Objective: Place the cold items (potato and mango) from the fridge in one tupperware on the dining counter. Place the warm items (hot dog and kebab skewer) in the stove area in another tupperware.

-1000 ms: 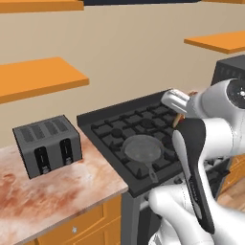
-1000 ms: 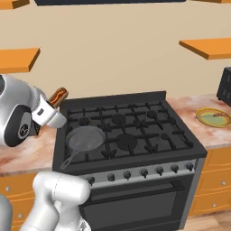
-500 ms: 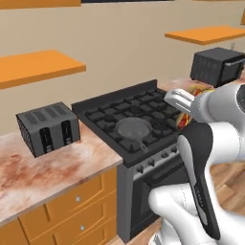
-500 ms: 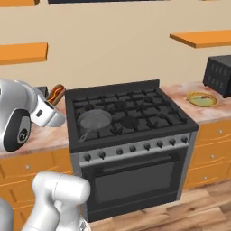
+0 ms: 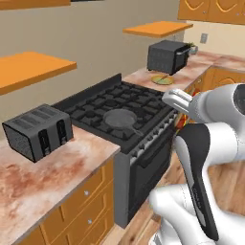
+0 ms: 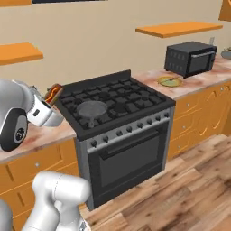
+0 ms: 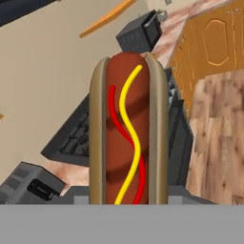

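Note:
A hot dog (image 7: 127, 133) in a tan bun, striped with wavy yellow and red sauce, stands upright in the middle of the hand view. My gripper (image 7: 127, 198) is shut on its lower end. From the right base view the hot dog (image 6: 55, 92) sticks up out of the white hand (image 6: 45, 110), over the counter just left of the stove (image 6: 118, 104). In the left base view the hand (image 5: 179, 101) hangs off the stove's front right corner. The potato, mango and tupperware are out of view; the kebab skewer lies on the plate right of the stove.
A small dark pan (image 6: 90, 108) sits on the black gas stove (image 5: 119, 115). A toaster (image 5: 38, 131) stands on the marble counter to its left. On the right are a black microwave (image 6: 189, 58) and a plate (image 6: 169, 81). Wooden floor (image 6: 189, 180) lies in front.
The whole picture has shifted, so the base has moved: the stove looks farther off and the microwave side and floor have come into view. The hot dog stays in the gripper.

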{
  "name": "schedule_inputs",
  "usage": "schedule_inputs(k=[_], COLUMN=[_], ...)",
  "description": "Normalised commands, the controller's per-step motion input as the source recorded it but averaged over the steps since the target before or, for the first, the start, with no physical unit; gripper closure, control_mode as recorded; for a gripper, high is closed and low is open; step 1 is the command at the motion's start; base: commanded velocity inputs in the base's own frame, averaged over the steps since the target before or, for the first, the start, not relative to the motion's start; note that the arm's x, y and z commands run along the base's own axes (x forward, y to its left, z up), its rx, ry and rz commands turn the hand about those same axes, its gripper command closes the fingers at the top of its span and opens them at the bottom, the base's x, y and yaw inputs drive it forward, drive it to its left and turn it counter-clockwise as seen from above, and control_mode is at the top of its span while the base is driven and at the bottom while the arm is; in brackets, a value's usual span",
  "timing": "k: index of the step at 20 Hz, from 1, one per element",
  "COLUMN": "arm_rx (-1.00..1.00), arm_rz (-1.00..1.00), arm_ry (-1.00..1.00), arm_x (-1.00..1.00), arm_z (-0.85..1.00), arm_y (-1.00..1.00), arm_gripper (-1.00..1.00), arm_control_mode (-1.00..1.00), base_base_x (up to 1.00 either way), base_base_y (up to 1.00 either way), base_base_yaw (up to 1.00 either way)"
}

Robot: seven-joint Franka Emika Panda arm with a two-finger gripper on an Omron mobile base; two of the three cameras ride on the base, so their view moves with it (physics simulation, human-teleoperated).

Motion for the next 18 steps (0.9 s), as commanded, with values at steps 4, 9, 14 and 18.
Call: schedule_inputs(k=[4,9,14,18], arm_rx=[0.00,0.00,0.00,0.00], arm_rz=[0.00,0.00,0.00,0.00], arm_ry=[0.00,0.00,0.00,0.00], arm_x=[0.00,0.00,0.00,0.00], arm_z=[0.00,0.00,0.00,0.00], arm_y=[0.00,0.00,0.00,0.00], arm_gripper=[1.00,1.00,1.00,1.00], arm_control_mode=[1.00,1.00,1.00,1.00], base_base_x=[-0.56,-0.79,-1.00,-1.00], base_base_y=[0.40,0.12,-0.01,0.00], base_base_yaw=[-0.56,-0.47,-0.22,-0.21])
